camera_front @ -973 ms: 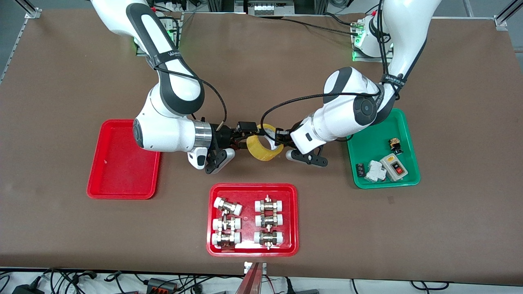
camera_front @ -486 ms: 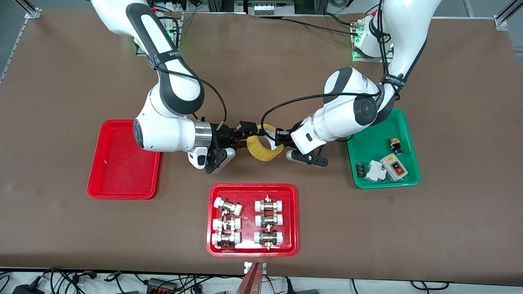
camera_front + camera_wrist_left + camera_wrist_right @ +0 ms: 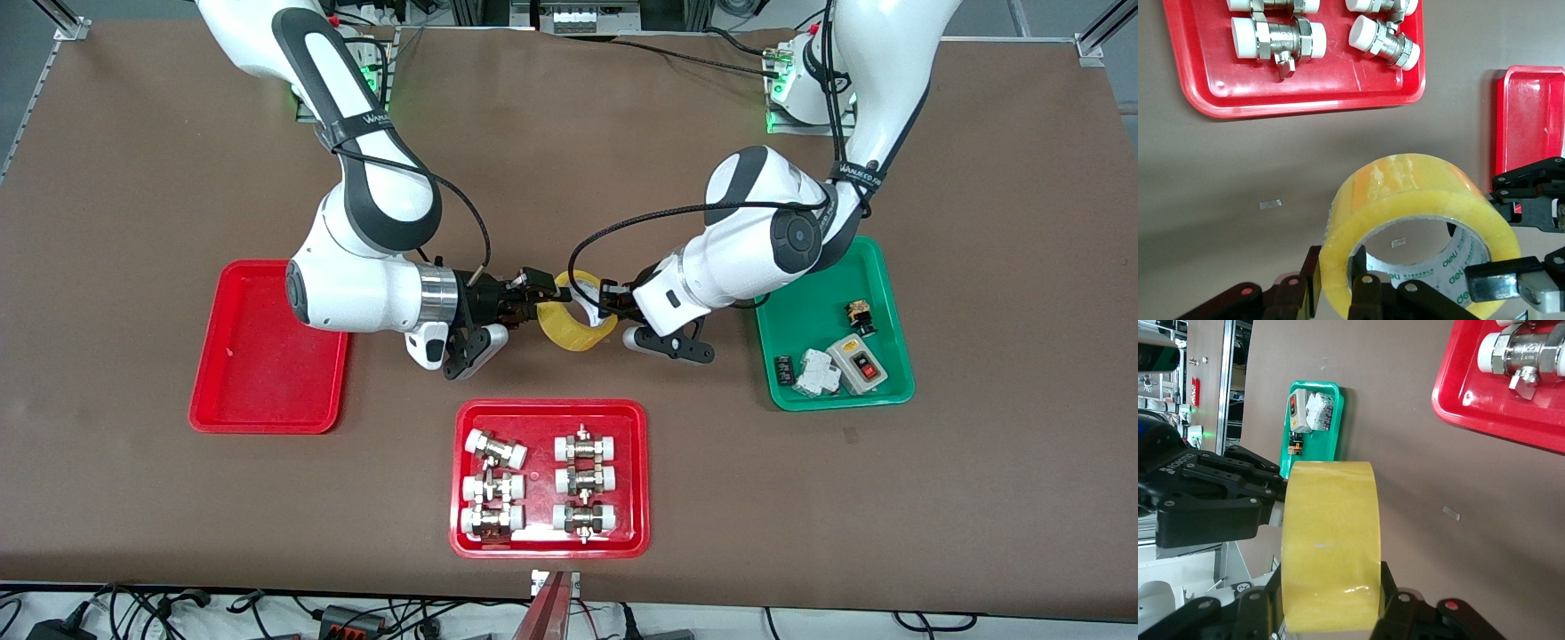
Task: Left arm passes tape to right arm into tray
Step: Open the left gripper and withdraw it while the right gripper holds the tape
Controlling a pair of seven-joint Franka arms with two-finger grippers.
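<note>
Near the bench's front edge, the squarer red tray (image 3: 549,477) of metal fittings (image 3: 494,484) sits out of play. Mid-bench, the tape (image 3: 572,324) hangs in the air between both claws: the left gripper (image 3: 608,305) is clamped through its rim, the right gripper (image 3: 524,298) closed on the opposite wall, so neither lets it drop mid-handover. The tray (image 3: 267,348) waits empty toward the right arm's end.

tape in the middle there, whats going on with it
It is a mid-air handoff. The tape hangs above the bare table between the two arms. The left gripper grips one side of the roll and the right gripper is shut on the other. The red tray at the right arm's end has no tape in it yet.
</note>
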